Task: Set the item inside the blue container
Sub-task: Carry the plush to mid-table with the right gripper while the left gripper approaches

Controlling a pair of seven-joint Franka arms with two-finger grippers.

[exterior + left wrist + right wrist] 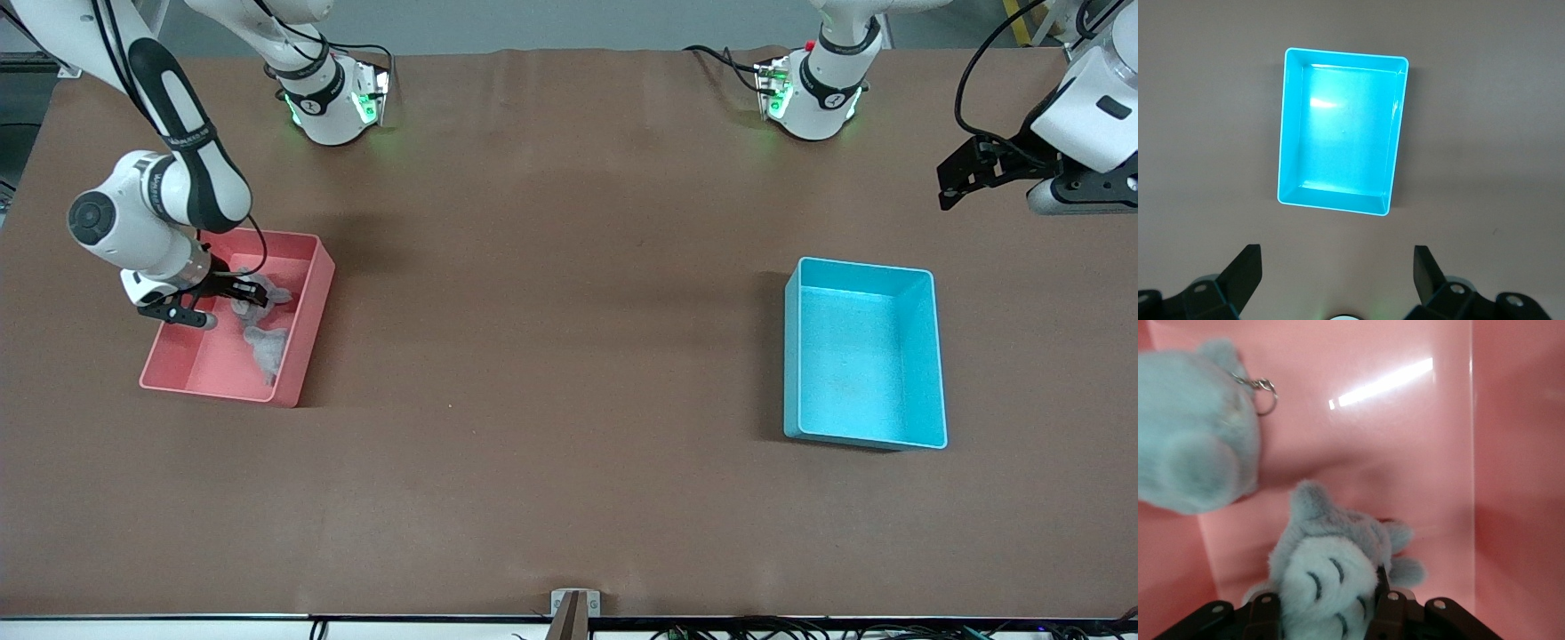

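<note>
right gripper: down inside the pink bin at the right arm's end of the table; fingers closed in on a grey plush toy, one finger on each side of it in the right wrist view.
second plush: loose in the same pink bin, just beside the gripped one and nearer the front camera; small metal keyring clasp on it in the right wrist view.
blue container: on the table toward the left arm's end, well apart from the pink bin and the right gripper; nothing in it.
left gripper: waiting in the air over bare table at the left arm's end, not above the container; fingers spread wide, holding nothing.
container vs left gripper: container sits on the table nearer the front camera than the spot under the gripper; the two are apart, no contact.
count: 2 bins (1 pink, 1 blue), 2 grey plush toys, 2 arms.
writing: small lettering on the right arm's black link, too small to read; no labels on the bins.
</note>
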